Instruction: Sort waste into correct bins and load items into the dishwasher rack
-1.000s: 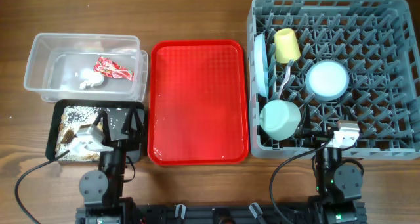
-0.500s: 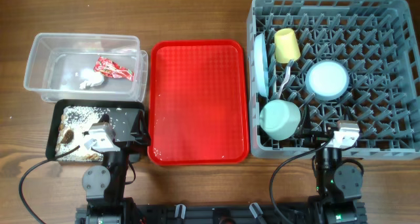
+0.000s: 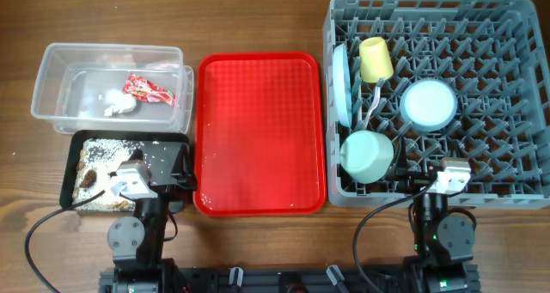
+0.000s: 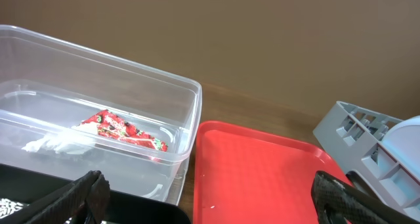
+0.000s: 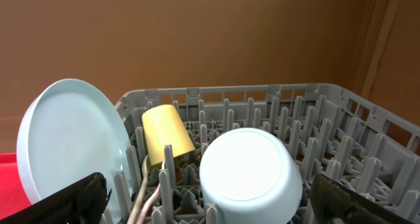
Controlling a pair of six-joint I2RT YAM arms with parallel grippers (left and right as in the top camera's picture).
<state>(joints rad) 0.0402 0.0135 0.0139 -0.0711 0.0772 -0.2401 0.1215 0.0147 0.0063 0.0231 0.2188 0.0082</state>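
Note:
The grey dishwasher rack [image 3: 516,168] holds an upright light blue plate [image 3: 341,82], a yellow cup [image 3: 375,59], an upturned round light blue bowl [image 3: 429,104], an upturned pale green bowl [image 3: 367,154], and a fork and spoon [image 3: 374,104]. The clear tub [image 3: 51,78] holds the red-and-white wrapper [image 3: 146,89] and the white tissue [image 3: 119,105]. The black tray [image 3: 73,168] holds crumbly scraps [image 3: 99,151]. My left gripper [image 3: 168,166] is open and empty over the black tray's near right corner. My right gripper [image 3: 418,166] is open and empty at the rack's near edge.
A bright red serving tray [image 3: 258,130] lies between the bins and the rack, with nothing on it. In the left wrist view the tub [image 4: 190,99], wrapper [image 4: 121,129] and red tray [image 4: 262,171] lie ahead of the open jaws [image 4: 210,198]. The light blue bowl [image 5: 249,175] is in the lower middle of the right wrist view.
My left arm shifted a little to the right over the black tray about a second ago, then stayed still. The right arm has not moved.

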